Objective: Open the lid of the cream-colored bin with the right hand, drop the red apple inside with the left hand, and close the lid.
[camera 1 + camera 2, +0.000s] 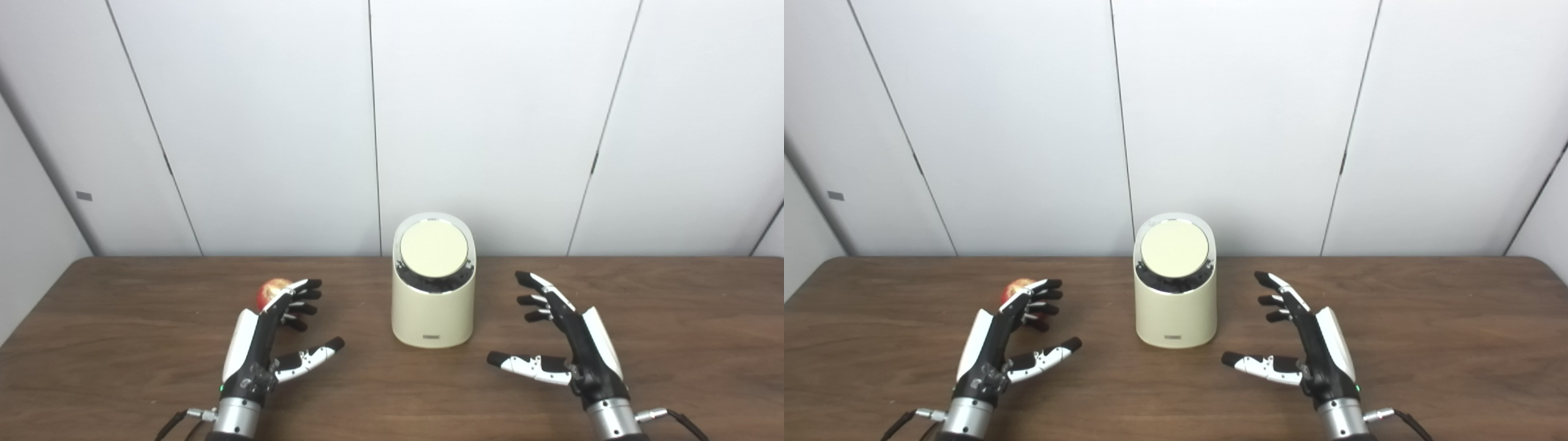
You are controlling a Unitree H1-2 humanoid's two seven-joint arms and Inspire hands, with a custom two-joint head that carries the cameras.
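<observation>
A cream-colored bin point(432, 312) stands upright at the middle of the brown table, its round slanted lid point(433, 247) shut and facing me. A red apple point(271, 291) lies on the table to the bin's left, partly hidden behind my left hand's fingers. My left hand point(269, 340) hovers open just in front of the apple, not holding it. My right hand point(566, 337) is open to the right of the bin, thumb pointing toward it, apart from it.
The wooden table point(122, 343) spreads wide on both sides. White wall panels point(490, 122) rise right behind its far edge, close behind the bin.
</observation>
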